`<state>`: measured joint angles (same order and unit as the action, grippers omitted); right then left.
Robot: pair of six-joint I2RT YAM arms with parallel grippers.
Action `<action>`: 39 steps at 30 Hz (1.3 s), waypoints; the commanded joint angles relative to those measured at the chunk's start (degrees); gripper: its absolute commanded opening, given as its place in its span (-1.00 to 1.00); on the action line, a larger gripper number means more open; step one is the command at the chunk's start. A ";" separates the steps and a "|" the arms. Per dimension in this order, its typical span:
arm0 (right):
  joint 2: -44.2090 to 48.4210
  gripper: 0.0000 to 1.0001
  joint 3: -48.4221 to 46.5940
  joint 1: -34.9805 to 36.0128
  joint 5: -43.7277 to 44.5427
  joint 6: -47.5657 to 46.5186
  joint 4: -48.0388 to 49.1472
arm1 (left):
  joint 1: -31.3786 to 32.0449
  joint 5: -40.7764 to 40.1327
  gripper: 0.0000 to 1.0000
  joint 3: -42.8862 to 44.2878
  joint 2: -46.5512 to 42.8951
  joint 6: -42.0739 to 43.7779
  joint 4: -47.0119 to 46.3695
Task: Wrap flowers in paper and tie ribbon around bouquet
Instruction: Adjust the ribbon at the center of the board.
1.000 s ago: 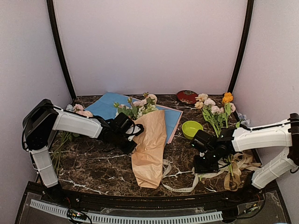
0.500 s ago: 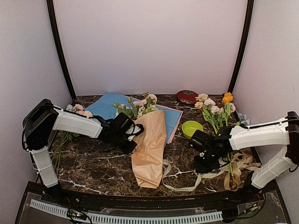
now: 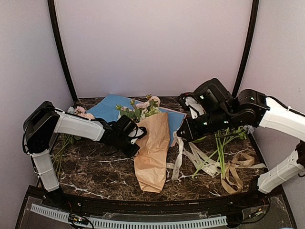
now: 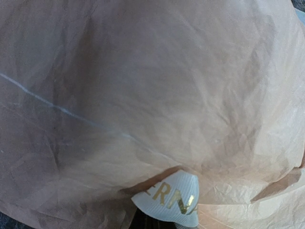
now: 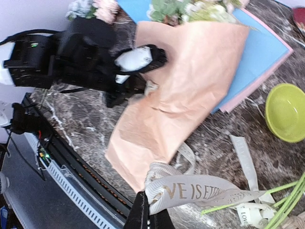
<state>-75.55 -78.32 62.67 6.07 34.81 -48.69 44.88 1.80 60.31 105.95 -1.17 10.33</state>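
The bouquet (image 3: 152,148) lies on the dark, veined marble bench (image 3: 95,167), a creased matte tan paper cone with blooms at its wide far end. My left hand (image 3: 135,148) is pinched shut on its left edge. My right hand (image 3: 183,134) is clamped on the flat cream lettered ribbon (image 3: 178,160), raised beside the cone.

Overhead rear view, both wrists facing paper (image 3: 153,143) — left very close

Two end effectors: the left end effector (image 3: 133,142) and the right end effector (image 3: 183,133). One paper-wrapped bouquet (image 3: 153,143). One light blue sheet (image 3: 107,107). One green bowl (image 5: 286,112). Two loose flower bunches, the left bunch (image 3: 81,112) and the right bunch (image 3: 220,150). One cream ribbon (image 3: 179,155). One tan ribbon tangle (image 3: 237,168).
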 commanded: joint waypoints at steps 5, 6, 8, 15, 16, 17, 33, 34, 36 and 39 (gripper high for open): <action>-0.98 -1.00 -8.49 5.70 -2.33 -10.22 9.79 | -0.59 -1.43 -1.00 -2.04 4.26 0.56 6.99; -0.19 -1.00 -8.28 5.63 -1.76 -10.46 10.53 | -0.59 -1.44 -1.00 -2.12 4.26 0.56 6.92; 2.05 -1.00 -6.73 5.69 -3.05 -10.84 14.14 | -0.59 -1.44 -1.00 -2.13 4.33 0.55 6.91; 0.37 -1.00 -0.51 7.20 -13.81 -10.57 26.38 | -0.58 -1.36 -1.00 -2.05 4.61 0.56 6.89; -1.09 -1.00 -2.28 8.55 -13.85 -12.21 26.53 | -0.57 -1.29 -1.00 -2.03 4.69 0.60 6.90; -2.19 -1.00 -4.24 9.92 -13.78 -13.88 27.17 | -0.59 -1.30 -1.00 -2.04 4.70 0.53 6.94; -14.53 -0.92 -18.46 10.99 -12.31 -18.43 24.91 | -0.59 -0.75 -1.00 -2.02 5.45 0.46 6.81; -16.05 -0.77 -19.17 10.97 -9.91 -17.74 21.74 | -0.59 -0.68 -1.00 -2.04 5.47 0.47 6.81; -18.89 -0.41 -21.11 10.46 -5.10 -16.17 15.12 | -0.56 -0.74 -1.00 -1.98 5.57 0.47 6.81; -20.38 0.06 -22.99 8.76 -2.53 -14.52 6.97 | -0.59 -0.66 -1.00 -1.91 5.67 0.47 6.90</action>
<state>-94.39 -98.54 73.10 -2.44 17.80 -28.49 44.84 2.02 60.77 106.39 -1.10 10.57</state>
